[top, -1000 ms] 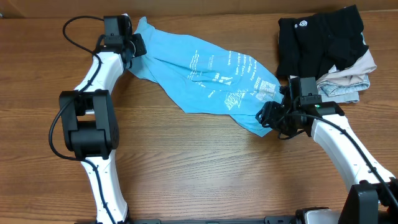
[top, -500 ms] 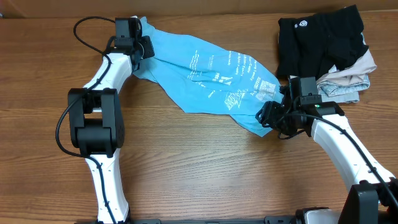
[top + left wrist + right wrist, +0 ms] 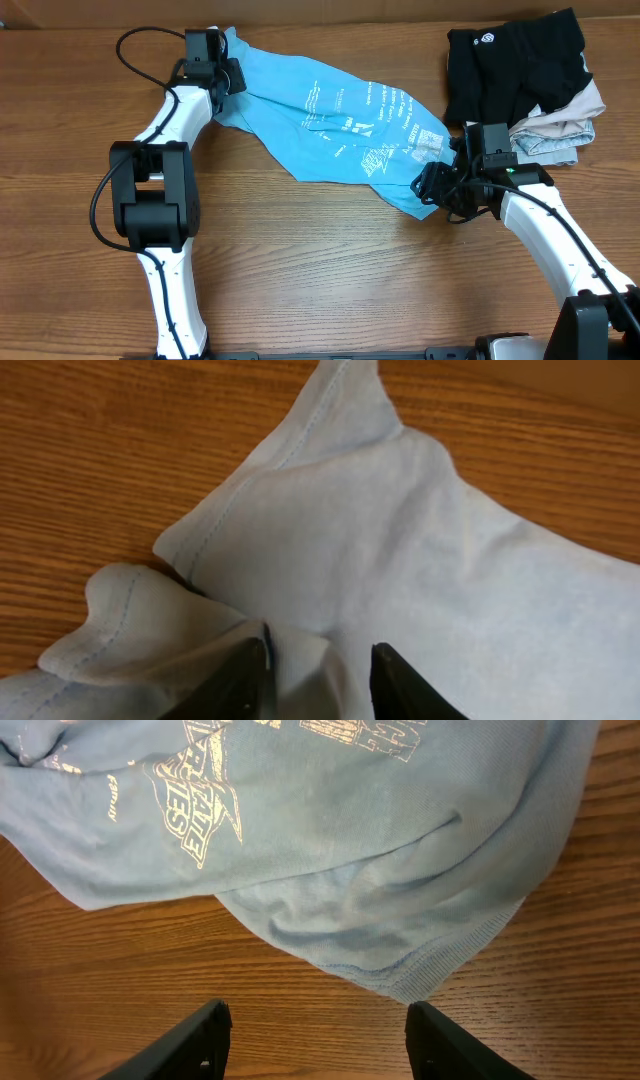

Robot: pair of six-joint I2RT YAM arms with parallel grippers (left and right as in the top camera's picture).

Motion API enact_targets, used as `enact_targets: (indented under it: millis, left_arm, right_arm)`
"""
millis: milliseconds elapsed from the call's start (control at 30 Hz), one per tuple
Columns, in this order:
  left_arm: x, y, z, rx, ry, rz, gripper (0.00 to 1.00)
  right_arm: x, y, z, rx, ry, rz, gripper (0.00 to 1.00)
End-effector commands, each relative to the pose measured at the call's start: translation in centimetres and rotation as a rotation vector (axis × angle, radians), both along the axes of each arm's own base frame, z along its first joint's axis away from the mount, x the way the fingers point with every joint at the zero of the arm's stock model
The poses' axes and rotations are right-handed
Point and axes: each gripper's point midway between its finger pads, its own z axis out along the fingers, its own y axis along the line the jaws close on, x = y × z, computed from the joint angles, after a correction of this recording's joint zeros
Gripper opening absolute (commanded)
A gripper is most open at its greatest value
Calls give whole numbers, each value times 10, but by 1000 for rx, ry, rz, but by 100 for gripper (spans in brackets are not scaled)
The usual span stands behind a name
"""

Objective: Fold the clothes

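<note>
The clothes, a light blue T-shirt [image 3: 330,120] with white print, lie crumpled in a long diagonal strip across the far half of the table. My left gripper [image 3: 230,74] is at the shirt's far left end. In the left wrist view its jaws [image 3: 320,660] stand partly open around a raised fold of the shirt [image 3: 400,540]; the fold touches the left finger and stays clear of the right one. My right gripper [image 3: 432,186] sits at the shirt's lower right corner. It [image 3: 318,1020] is open over bare wood, with the ribbed hem of the shirt [image 3: 350,840] just ahead of the fingertips.
A black garment [image 3: 510,65] with a small white logo lies at the back right. Beige and pale grey-blue folded garments [image 3: 562,128] sit under its right side, close behind my right arm. Bare wooden table [image 3: 320,270] fills the near half.
Between one second and half a second ago my left arm swung right, bringing its gripper farther over the shirt's left end. It has moved only slightly since. The right arm and shirt have not moved.
</note>
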Motion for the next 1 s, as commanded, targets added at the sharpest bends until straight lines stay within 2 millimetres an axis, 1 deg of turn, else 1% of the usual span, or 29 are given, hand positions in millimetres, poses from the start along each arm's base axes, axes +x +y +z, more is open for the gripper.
enact_targets:
  millis: [0, 67, 167, 200, 233, 300, 400, 467, 533, 600, 667, 733, 800, 900, 967]
  left_arm:
    - [-4, 2, -31, 9, 47, 20, 31]
    - [-4, 2, -37, 5, 54, 24, 30]
    - [-5, 2, -40, 3, 58, 26, 29]
    - [-4, 2, -40, 3, 56, 26, 27]
    - [-3, 2, -39, 3, 50, 26, 22]
    - [-1, 1, -36, -2, 40, 22, 4]
    - [4, -6, -26, -30, 22, -3, 4]
    - [7, -6, -13, -32, 7, -5, 4]
    - [8, -6, 3, -28, -8, -7, 4]
    - [7, -4, 27, -7, -26, -27, 4]
    - [2, 0, 48, 9, -28, -35, 4]
    - [-7, 5, 72, 28, -18, -46, 4]
    - [-19, 10, 90, 40, -2, -52, 4]
    - [-43, 17, 115, 56, 37, -59, 4]
    - [-59, 20, 127, 63, 64, -64, 4]
  right_arm:
    - [9, 1, 8, -5, -32, -4, 60]
    - [8, 1, 8, -5, -32, -4, 60]
    - [8, 1, 8, -5, -32, -3, 60]
    - [9, 1, 8, -5, -32, -4, 60]
    - [9, 1, 8, -5, -32, -3, 60]
    - [9, 0, 9, -8, -35, -5, 60]
    - [9, 0, 8, -12, -35, -6, 60]
    - [9, 0, 8, -12, -35, -6, 60]
    - [9, 0, 8, -12, -32, -6, 60]
    - [8, 0, 8, -12, -30, -6, 60]
    - [8, -1, 8, -12, -28, -6, 60]
    - [7, 0, 7, -12, -22, -6, 60]
    - [5, 0, 7, -9, -15, -5, 60]
    - [1, 3, 7, 9, 2, 2, 59]
    - [-2, 5, 7, 24, 14, 8, 59]
